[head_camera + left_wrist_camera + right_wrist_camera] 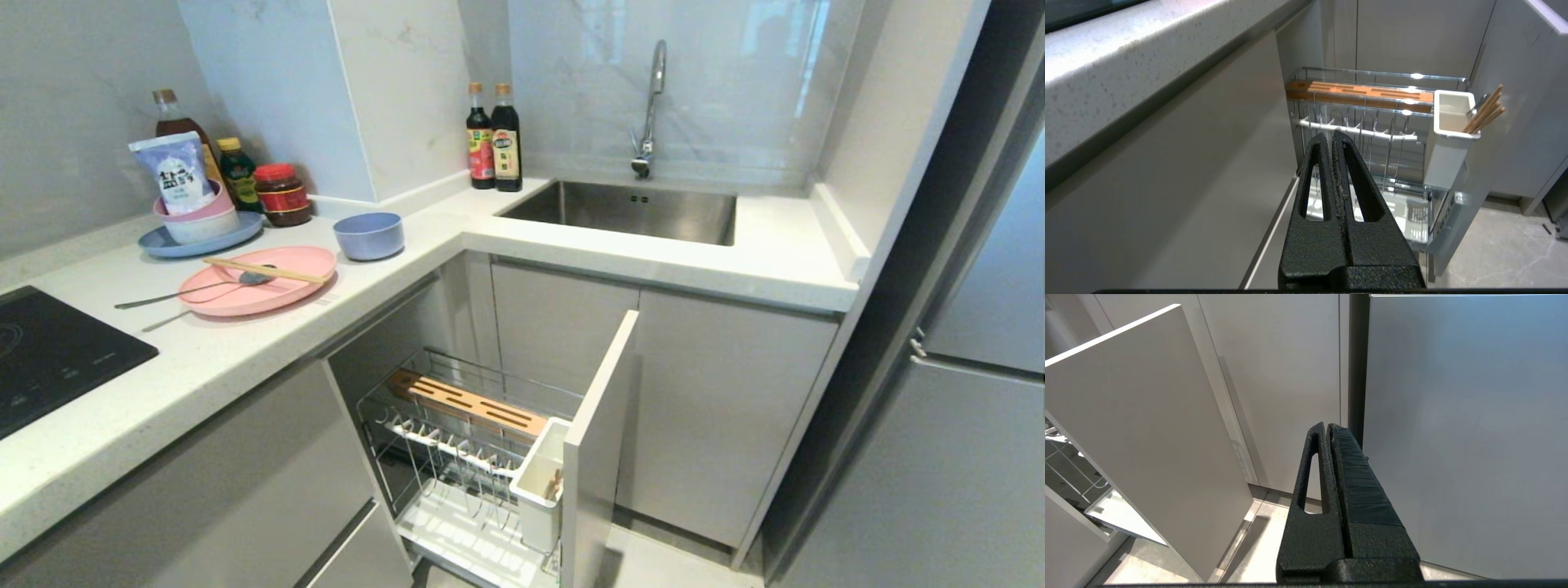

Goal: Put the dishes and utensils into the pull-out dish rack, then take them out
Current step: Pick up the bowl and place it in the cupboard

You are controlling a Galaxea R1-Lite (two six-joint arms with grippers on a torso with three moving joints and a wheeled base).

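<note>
On the white speckled bench (269,343), the pink plate (260,278) lies flat near the corner, with the wooden chopsticks (263,270) laid across it and the bowl of the silver spoon (189,291) resting over its middle, handle pointing out toward the black cooktop (49,355). The periwinkle-blue bowl (369,235) stands upright just beside the plate, toward the sink (624,211). Below, the pull-out dish rack (478,457) is drawn out of the cabinet; its plate prongs (1355,130) hold no dishes, while the white utensil box (1449,134) at the front panel holds a bundle of chopsticks (a grey utensil tip shows among them). The left tool (1332,136) hangs low beside the cabinet front, facing the rack, its fingers pressed together on nothing. The right tool (1327,428) is likewise closed and empty, pointing at the grey cabinet fronts beyond the rack's pale front panel (1143,428).
</note>
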